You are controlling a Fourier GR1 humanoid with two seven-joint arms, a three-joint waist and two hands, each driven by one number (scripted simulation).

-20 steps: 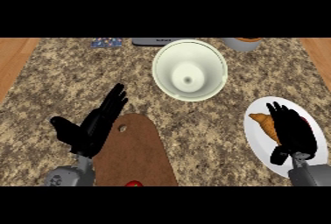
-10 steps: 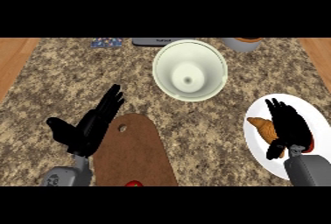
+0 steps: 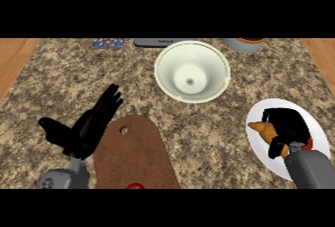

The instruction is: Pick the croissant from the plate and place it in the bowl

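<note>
A speckled brown-and-grey stone counter point(image 3: 52, 84) is filling the view, with strips of pale wood floor showing at its left and right edges. Toward twelve o'clock from the centre, a large round cream bowl point(image 3: 192, 71) is standing upright with its mouth open. At about four o'clock from it, near the counter's right edge, a white round plate point(image 3: 262, 148) is carrying the golden-brown croissant point(image 3: 263, 131), which is lying on the plate's left half. The black right hand point(image 3: 288, 127) is lying over the croissant with its fingers curling down round it, hiding much of the pastry. At eight o'clock, the black left hand point(image 3: 88, 126) is resting open, fingers straight and pointing toward one o'clock, beside a brown wooden cutting board point(image 3: 134, 155) with a hole near its top; a small red thing point(image 3: 134, 186) is peeking in at the board's lower end. Along the far edge are sitting a dark patterned item point(image 3: 108, 43), a grey flat object point(image 3: 153, 42) and a grey cup with orange contents point(image 3: 245, 44). Bare counter is lying between plate and bowl.
</note>
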